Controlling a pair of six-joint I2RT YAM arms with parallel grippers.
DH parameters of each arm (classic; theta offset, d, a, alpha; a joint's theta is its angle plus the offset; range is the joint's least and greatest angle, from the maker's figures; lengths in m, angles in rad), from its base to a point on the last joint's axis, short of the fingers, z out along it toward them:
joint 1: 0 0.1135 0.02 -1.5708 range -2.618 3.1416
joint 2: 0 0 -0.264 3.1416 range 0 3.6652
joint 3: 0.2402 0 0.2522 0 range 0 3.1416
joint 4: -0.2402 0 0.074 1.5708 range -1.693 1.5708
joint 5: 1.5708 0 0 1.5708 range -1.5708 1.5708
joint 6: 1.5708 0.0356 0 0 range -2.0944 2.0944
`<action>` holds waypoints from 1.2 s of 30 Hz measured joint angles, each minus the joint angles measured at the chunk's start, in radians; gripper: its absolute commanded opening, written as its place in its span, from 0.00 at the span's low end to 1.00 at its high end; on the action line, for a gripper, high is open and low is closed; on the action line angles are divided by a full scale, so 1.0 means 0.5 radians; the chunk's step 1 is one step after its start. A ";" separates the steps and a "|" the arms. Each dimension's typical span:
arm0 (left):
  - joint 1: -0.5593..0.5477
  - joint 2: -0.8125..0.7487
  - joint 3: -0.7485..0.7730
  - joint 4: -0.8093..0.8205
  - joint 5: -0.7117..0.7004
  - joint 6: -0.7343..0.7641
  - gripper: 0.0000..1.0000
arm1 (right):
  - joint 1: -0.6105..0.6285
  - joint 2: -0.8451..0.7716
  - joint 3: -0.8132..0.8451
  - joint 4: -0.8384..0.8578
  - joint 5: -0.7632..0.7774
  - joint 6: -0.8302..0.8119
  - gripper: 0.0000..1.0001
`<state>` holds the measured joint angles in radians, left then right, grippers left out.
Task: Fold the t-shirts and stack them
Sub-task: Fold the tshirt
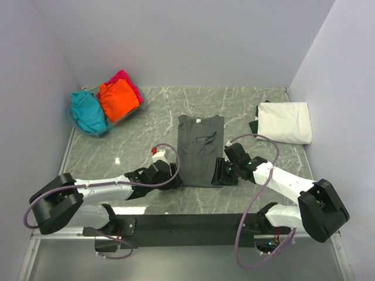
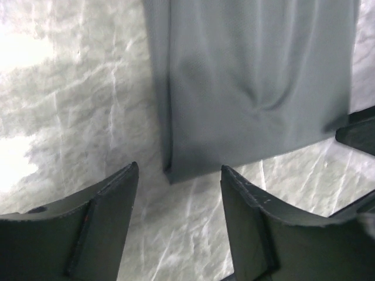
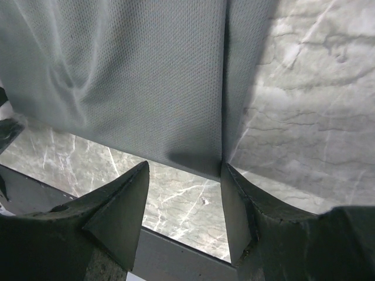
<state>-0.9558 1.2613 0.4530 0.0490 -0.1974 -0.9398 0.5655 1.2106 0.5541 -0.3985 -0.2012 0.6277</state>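
Note:
A dark grey t-shirt, folded into a long narrow strip, lies flat mid-table with its neck at the far end. My left gripper is open at its near left corner. In the left wrist view that corner sits just ahead of the gap of the left gripper, untouched. My right gripper is open at the near right corner. The hem reaches the tips of the right gripper, and the folded edge runs by the right finger. A folded white t-shirt lies at the back right.
A clear basket at the back left holds teal, orange and magenta t-shirts. Grey walls close in the table on three sides. A dark bar runs along the near edge. Cable loops hang off both arms.

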 measured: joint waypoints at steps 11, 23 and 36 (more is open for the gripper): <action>0.007 0.117 0.027 0.062 0.039 -0.026 0.49 | 0.061 0.024 -0.008 0.002 0.089 0.048 0.59; 0.008 0.159 0.033 0.047 0.042 -0.051 0.27 | 0.072 0.063 -0.020 0.031 0.121 0.074 0.55; 0.011 0.189 0.037 0.074 0.093 -0.046 0.01 | 0.142 0.097 -0.024 0.043 0.124 0.087 0.00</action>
<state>-0.9504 1.3560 0.4713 0.0860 -0.1509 -0.9627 0.6365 1.2591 0.5419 -0.3771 -0.1390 0.6712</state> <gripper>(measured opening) 0.016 0.015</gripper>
